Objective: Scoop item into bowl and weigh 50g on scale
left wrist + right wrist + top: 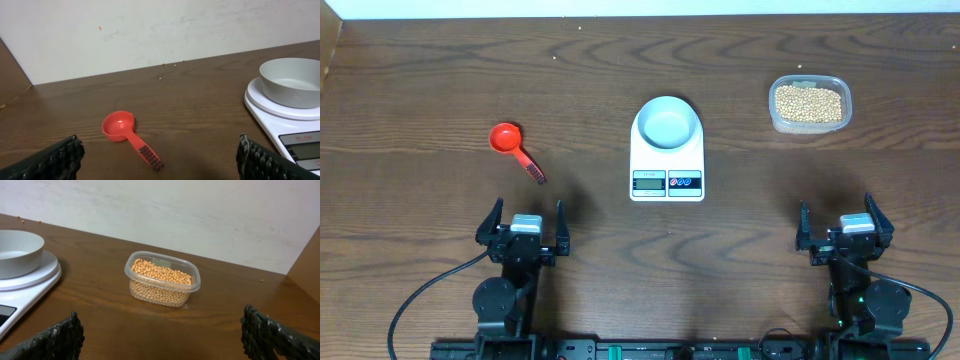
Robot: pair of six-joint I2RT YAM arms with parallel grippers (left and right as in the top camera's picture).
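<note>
The scale (667, 160) display is too small to read, and both wrist views cut the scale off. The table (420, 90) is dark grained wood, with a pale wall (150, 30) along its far edge and stray beans (161, 78) near it. The left gripper (526, 217) and right gripper (838, 217) sit at the near edge, jaws spread wide, empty. The bowl (667, 123) stands on the scale mid-table, between and ahead of them. The tub (810, 130) of beans (808, 102) sits toward the far right corner; the scoop (513, 148) lies ahead of the left gripper
</note>
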